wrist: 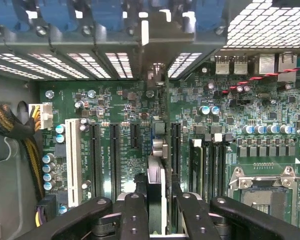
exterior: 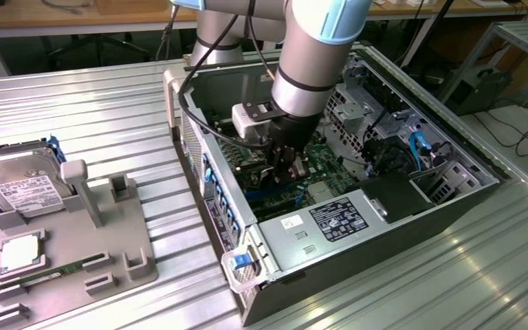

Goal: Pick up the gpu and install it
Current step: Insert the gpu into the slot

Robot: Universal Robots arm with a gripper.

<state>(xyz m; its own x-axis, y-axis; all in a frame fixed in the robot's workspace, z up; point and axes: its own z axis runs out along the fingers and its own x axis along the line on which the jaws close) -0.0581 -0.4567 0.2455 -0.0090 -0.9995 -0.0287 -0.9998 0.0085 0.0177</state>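
While the pincer [wrist: 157, 212] pinches the gpu [wrist: 156, 185] edge-on, motherboard [wrist: 125, 107] expansion slots [wrist: 114, 160] lie right beneath it inside the PC case [exterior: 273, 258].

Table [exterior: 80, 103]: ribbed bare metal, semi-gloss. Computer case [exterior: 401, 227]: dark painted sheet metal. Parts tray [exterior: 108, 240]: matt grey plastic. Motherboard [wrist: 125, 105]: glossy green laminate.

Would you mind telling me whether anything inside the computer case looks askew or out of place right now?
Nothing stands out. The pincer holds the gpu edge-on and upright above the motherboard slots inside the case, with no visible tilt or loose parts.
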